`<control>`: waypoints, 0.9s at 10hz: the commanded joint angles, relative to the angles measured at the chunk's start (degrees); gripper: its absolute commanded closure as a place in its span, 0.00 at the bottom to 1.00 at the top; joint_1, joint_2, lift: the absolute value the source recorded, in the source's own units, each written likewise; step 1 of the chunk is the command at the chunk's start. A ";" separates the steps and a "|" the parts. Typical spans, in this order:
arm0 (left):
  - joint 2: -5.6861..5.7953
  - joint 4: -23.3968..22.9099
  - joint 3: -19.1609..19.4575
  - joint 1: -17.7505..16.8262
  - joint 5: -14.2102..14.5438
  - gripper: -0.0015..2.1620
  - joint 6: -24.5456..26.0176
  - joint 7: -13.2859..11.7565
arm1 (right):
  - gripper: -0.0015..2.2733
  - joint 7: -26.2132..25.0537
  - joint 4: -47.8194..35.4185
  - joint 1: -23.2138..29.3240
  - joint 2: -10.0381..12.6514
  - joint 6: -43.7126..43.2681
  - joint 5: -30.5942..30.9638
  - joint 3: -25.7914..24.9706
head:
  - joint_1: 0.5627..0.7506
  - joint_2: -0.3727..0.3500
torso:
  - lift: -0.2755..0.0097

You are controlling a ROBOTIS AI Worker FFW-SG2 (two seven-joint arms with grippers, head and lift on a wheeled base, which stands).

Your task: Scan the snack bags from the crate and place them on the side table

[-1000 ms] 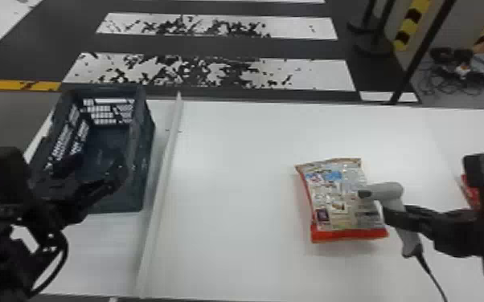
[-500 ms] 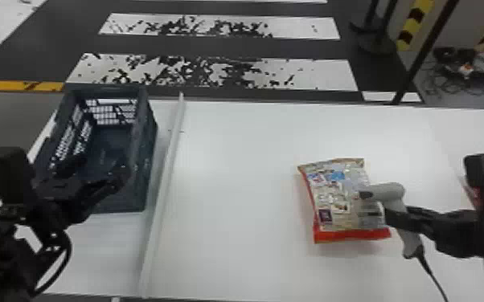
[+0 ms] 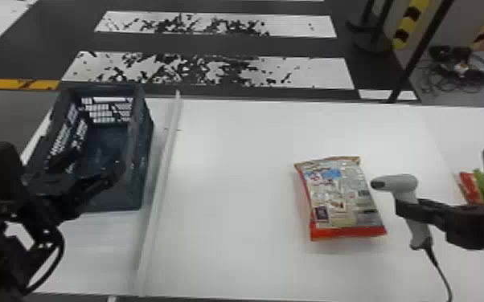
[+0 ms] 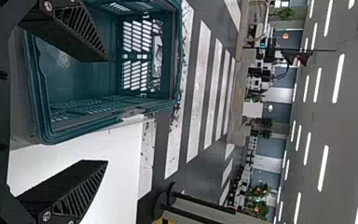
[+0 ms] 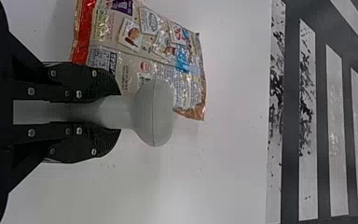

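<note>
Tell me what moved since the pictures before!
The right gripper, holding the scanner, moved to the right, away from the snack bag. The left gripper stayed about where it was at the crate. Nothing was grabbed or let go. The snack bag and crate stayed put.

Glossy snack bag (image 3: 339, 196), matt plastic scanner (image 3: 400, 183)
</note>
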 commanded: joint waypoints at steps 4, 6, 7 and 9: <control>-0.15 -2.32 -0.30 0.48 0.00 0.05 0.09 0.44 | 0.99 -2.60 8.49 -2.81 -0.06 -5.37 0.27 -1.31 | 0.70 0.44 | 0.64; -0.15 -3.46 -0.65 0.92 0.00 0.05 0.09 0.88 | 0.99 -4.44 13.94 -4.22 -0.24 -10.47 0.71 -1.13 | 0.70 0.39 | 0.64; -0.15 -3.81 -1.01 1.10 -0.26 0.05 0.09 1.05 | 0.99 -4.79 16.66 -5.27 -0.33 -12.23 0.98 -1.13 | 0.70 0.37 | 0.64; -0.15 -4.60 -1.97 1.36 -1.32 0.05 -0.09 2.37 | 0.99 -5.41 21.06 -6.77 -0.77 -15.39 1.24 -0.87 | 0.70 0.35 | 0.64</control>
